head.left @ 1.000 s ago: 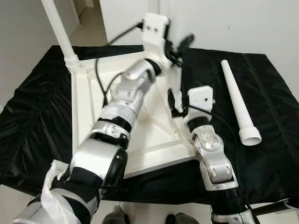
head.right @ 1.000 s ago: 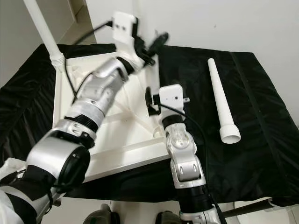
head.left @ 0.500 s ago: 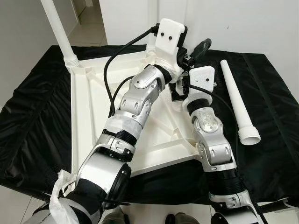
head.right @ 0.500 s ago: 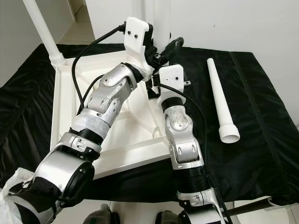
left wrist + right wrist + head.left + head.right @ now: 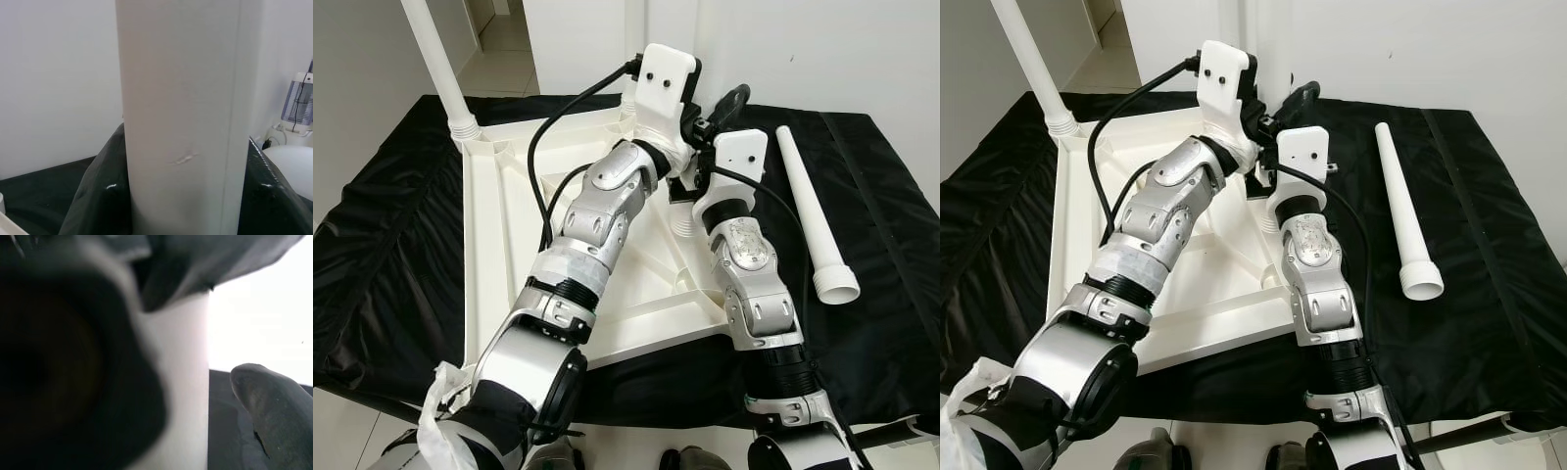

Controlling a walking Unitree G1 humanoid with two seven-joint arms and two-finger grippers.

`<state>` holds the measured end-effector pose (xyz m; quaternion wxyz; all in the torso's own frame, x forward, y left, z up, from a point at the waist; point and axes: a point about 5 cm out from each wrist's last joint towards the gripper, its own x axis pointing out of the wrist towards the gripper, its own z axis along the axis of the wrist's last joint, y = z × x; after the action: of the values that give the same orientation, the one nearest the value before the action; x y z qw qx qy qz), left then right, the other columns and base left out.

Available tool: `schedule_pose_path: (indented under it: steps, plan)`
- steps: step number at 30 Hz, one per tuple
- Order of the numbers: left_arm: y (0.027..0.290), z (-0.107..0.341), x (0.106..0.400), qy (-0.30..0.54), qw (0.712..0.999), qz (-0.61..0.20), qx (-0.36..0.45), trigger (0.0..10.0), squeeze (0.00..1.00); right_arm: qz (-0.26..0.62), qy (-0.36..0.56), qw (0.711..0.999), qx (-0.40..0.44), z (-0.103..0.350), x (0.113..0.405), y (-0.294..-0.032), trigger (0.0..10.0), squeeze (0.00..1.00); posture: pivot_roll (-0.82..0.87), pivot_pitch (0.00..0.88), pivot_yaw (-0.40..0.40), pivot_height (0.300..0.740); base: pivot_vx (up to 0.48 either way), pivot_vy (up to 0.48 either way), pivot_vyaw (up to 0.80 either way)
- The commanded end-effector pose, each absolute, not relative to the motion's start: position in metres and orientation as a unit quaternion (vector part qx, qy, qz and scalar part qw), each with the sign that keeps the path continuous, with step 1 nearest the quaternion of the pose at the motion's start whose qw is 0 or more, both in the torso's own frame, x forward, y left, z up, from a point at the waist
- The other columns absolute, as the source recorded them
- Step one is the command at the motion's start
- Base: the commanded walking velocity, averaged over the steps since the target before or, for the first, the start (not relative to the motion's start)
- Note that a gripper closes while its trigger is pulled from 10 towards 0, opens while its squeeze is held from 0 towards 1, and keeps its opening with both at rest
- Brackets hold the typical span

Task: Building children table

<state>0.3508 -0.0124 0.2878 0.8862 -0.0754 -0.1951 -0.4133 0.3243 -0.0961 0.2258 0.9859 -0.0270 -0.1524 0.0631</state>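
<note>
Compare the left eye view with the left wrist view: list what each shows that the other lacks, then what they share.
Left eye view alone: the upturned white tabletop, a fitted leg standing at its far left corner, a loose leg lying on the cloth to the right, and both silver arms reaching over the near right corner.

Left wrist view alone: a close white leg standing upright between the left claw's fingers, and a white appliance by the wall.

Shared: the black cloth and the white wall.
</note>
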Motion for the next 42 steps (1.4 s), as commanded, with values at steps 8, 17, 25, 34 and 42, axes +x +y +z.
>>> schedule_pose_path:
  steps: [8,17,25,34,42]
  plan:
    - [-0.020,0.317,0.337,-0.249,0.862,-0.435,-0.078,10.0,0.00,0.088,-0.052,0.994,-0.040,0.192,0.331,-0.091,10.0,0.00,0.00,0.000,0.006,0.740,0.000,0.000,0.00]
    - [-0.017,0.316,0.341,-0.248,0.866,-0.428,-0.071,10.0,0.00,0.094,-0.073,0.992,-0.032,0.193,0.325,-0.092,10.0,0.00,0.00,0.004,0.007,0.740,0.000,0.000,0.00]
    - [-0.014,0.319,0.343,-0.250,0.867,-0.426,-0.067,10.0,0.00,0.085,-0.031,0.994,-0.053,0.176,0.320,-0.097,10.0,0.00,0.00,0.006,0.010,0.740,0.000,0.000,0.00]
    - [-0.012,0.320,0.345,-0.251,0.869,-0.422,-0.067,10.0,0.00,0.071,-0.052,0.996,-0.034,0.173,0.308,-0.103,10.0,0.00,-0.01,0.006,0.013,0.740,0.000,0.000,0.00]
    - [-0.013,0.321,0.345,-0.253,0.867,-0.424,-0.066,10.0,0.00,0.081,-0.086,0.990,-0.081,0.187,0.308,-0.101,10.0,0.00,-0.01,0.008,0.016,0.740,0.000,0.000,0.00]
